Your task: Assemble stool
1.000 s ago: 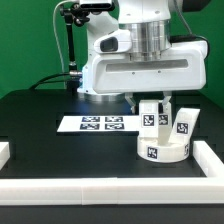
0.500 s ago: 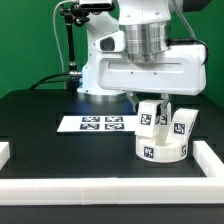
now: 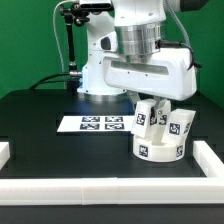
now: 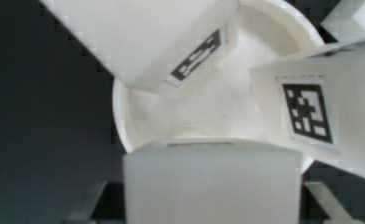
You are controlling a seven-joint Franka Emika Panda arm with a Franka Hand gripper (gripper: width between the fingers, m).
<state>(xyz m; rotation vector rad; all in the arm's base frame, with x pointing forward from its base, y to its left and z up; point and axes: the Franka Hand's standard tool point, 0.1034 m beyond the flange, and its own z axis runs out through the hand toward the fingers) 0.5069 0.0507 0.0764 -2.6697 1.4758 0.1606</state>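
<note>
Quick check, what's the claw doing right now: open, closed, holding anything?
Claw: closed on a white stool leg, holding it upright over the round seat, where two other legs already stand.

The end effector (image 3: 152, 100) is in plain view above the stool legs, and a dark finger can be made out. In the wrist view, the round seat (image 4: 188, 120) and three legs are cropped by the edges (one tag partly cut).
</note>
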